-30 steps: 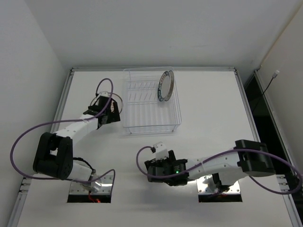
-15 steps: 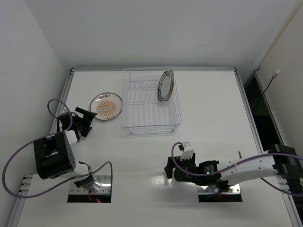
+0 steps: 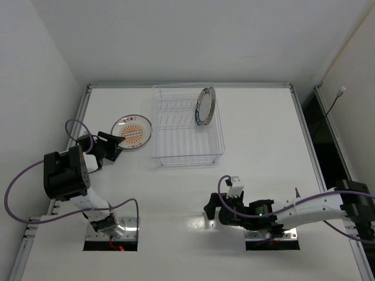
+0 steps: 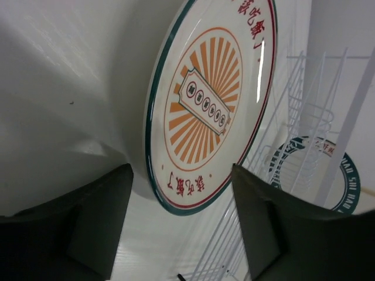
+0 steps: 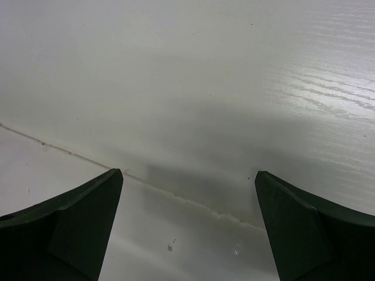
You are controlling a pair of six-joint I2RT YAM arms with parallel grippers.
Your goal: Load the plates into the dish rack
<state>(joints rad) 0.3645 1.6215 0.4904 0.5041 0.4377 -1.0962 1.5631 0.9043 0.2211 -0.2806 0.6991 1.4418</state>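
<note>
Bright, even overhead light flattens the white table (image 3: 263, 129), leaving faint soft shadows and one glare patch toward its near edge. From the left wrist, the orange sunburst plate (image 4: 211, 105) is sharp, a thin highlight streaking its rim; the left gripper's fingers (image 4: 70, 234) are dark and blurred. From the right wrist, sheen spreads upper right.

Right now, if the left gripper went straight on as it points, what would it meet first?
Probably the orange sunburst plate, lying just ahead of the left gripper; the dish rack is beyond.
</note>
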